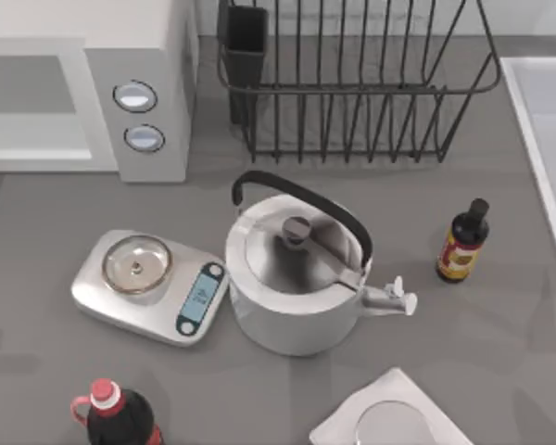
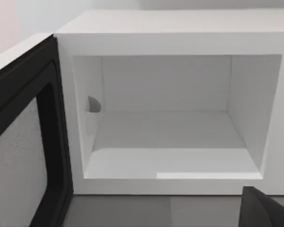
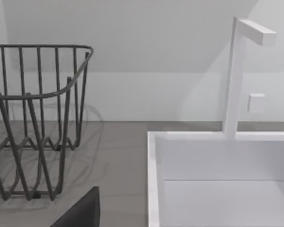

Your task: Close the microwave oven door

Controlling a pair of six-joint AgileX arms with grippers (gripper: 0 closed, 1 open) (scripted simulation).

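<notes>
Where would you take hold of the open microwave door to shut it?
Probably the free edge of the microwave oven door, far from the hinge beside the cavity: a flat panel, no handle visible, swung open. Come from its outer face.

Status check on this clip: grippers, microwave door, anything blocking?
Left gripper facing the microwave oven; fingers not readable. Microwave oven door swung open, cavity bare. Right gripper near the dish rack and sink. Nothing seen blocking the door.

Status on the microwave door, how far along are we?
Nothing done yet: the white-framed microwave oven door with the greyish window stands swung open, leaving the pale cavity of the large white boxy microwave oven exposed. Nothing is touching the door. Left: reach it and push it fully shut.
</notes>
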